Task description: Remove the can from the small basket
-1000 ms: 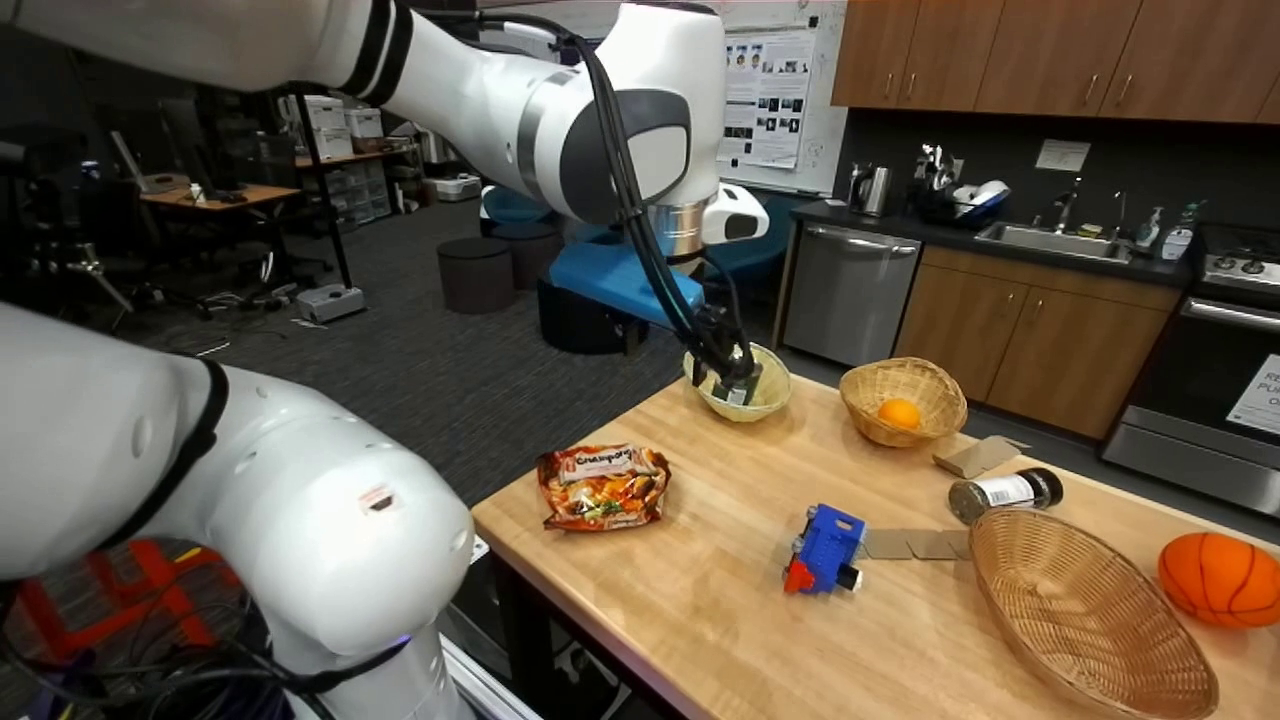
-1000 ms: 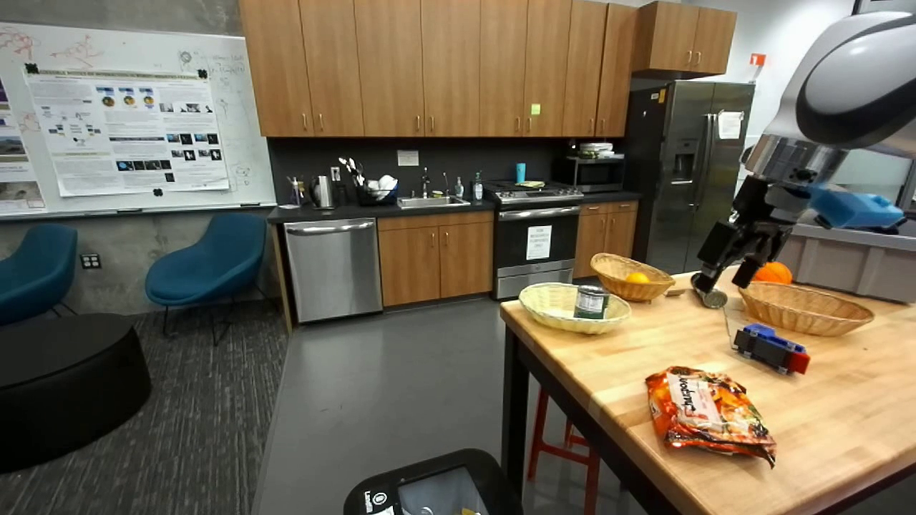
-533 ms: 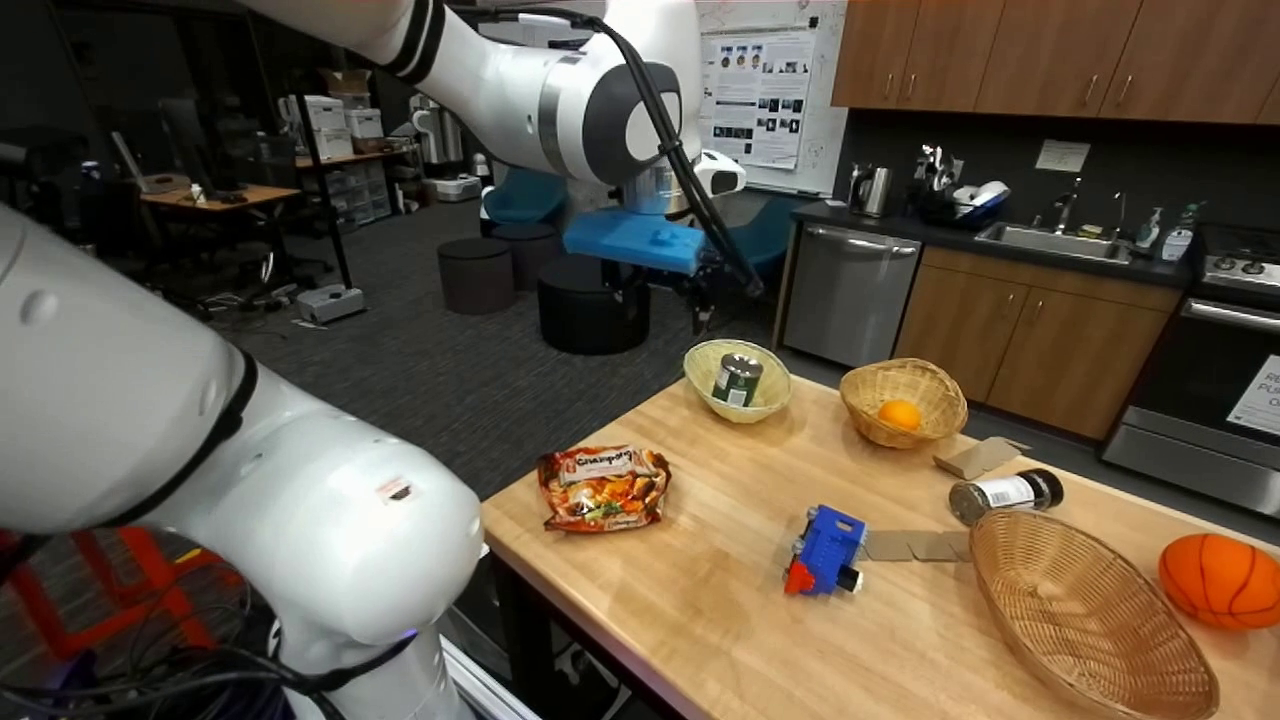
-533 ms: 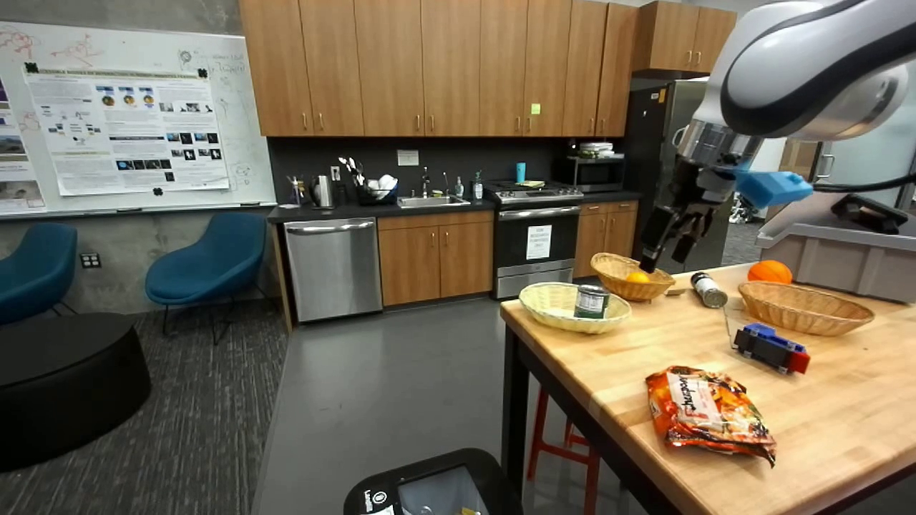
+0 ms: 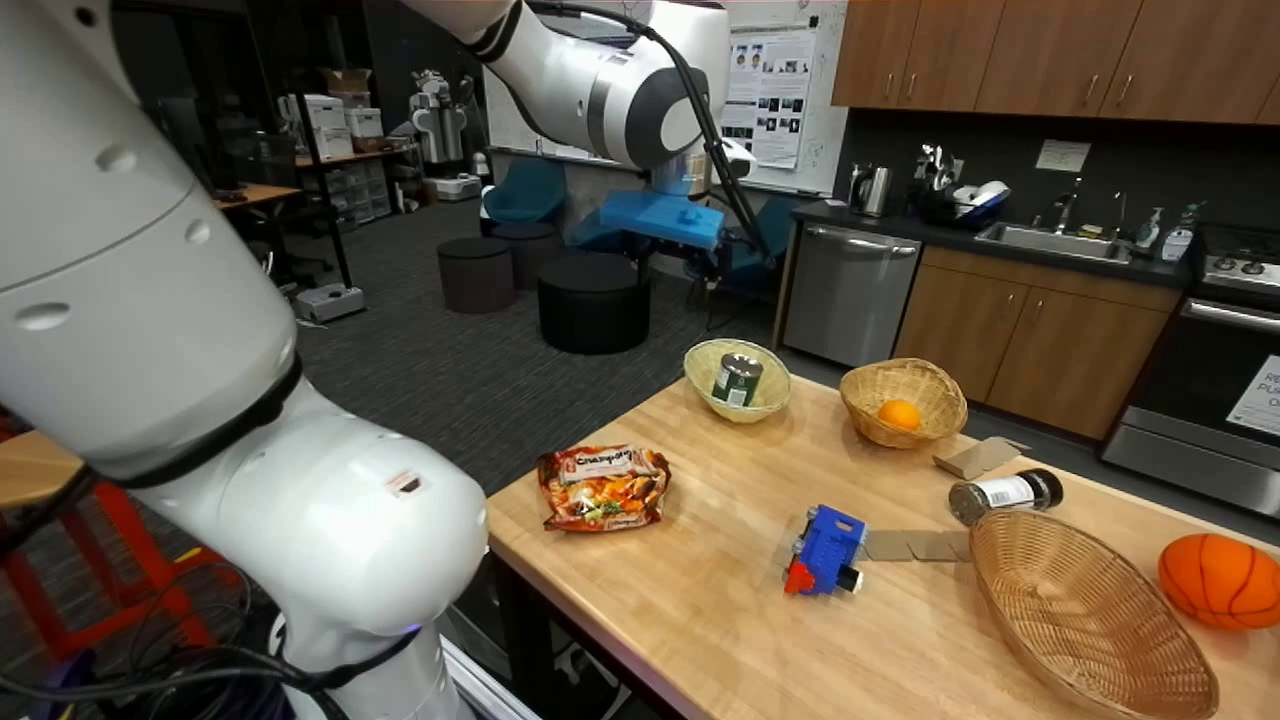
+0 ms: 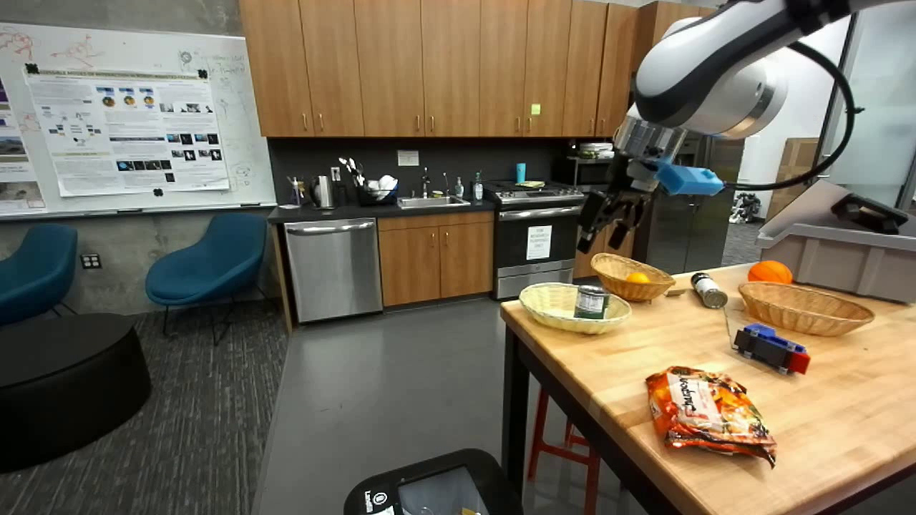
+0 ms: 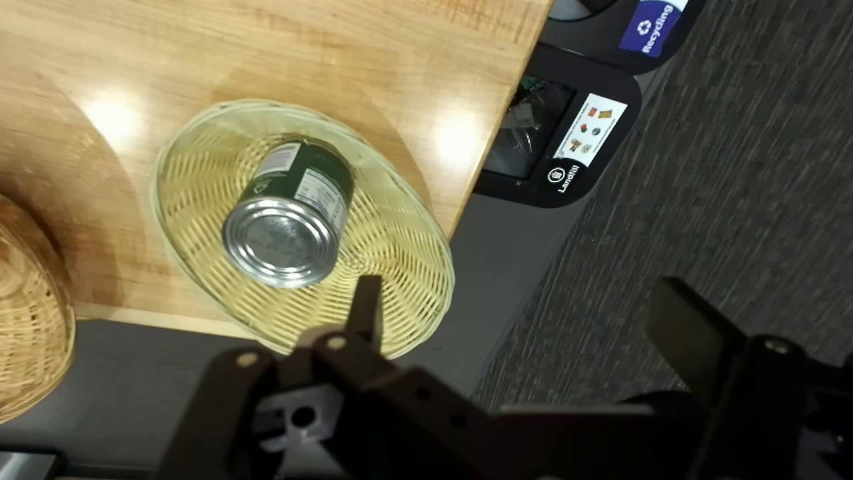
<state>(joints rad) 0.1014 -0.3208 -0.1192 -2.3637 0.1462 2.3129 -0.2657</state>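
Observation:
The can [image 5: 737, 380] has a dark green label and a silvery end. It leans inside the small basket [image 5: 772, 402], which stands at the table's corner. In an exterior view the can [image 6: 591, 303] shows above the rim of the small basket [image 6: 565, 323]. In the wrist view the can's [image 7: 283, 240] metal end faces the camera, and the small basket [image 7: 406, 260] lies partly behind one finger. My gripper [image 7: 518, 280] is open with nothing between its fingers. In an exterior view my gripper [image 6: 601, 244] hangs in the air above the table, higher than the baskets.
A brown basket [image 5: 862, 415] with an orange fruit [image 5: 899, 413] stands beside the small basket. A snack packet [image 5: 605, 488], blue toy block [image 5: 830, 545], dark jar [image 5: 1005, 494], large woven tray [image 5: 1090, 600] and orange ball [image 5: 1222, 580] lie on the table. Bins [image 7: 563, 127] stand beyond its edge.
My gripper has moved up, and to the left in an exterior view, closer to the small basket's side. It no longer covers the can in an exterior view. The can and basket stayed put.

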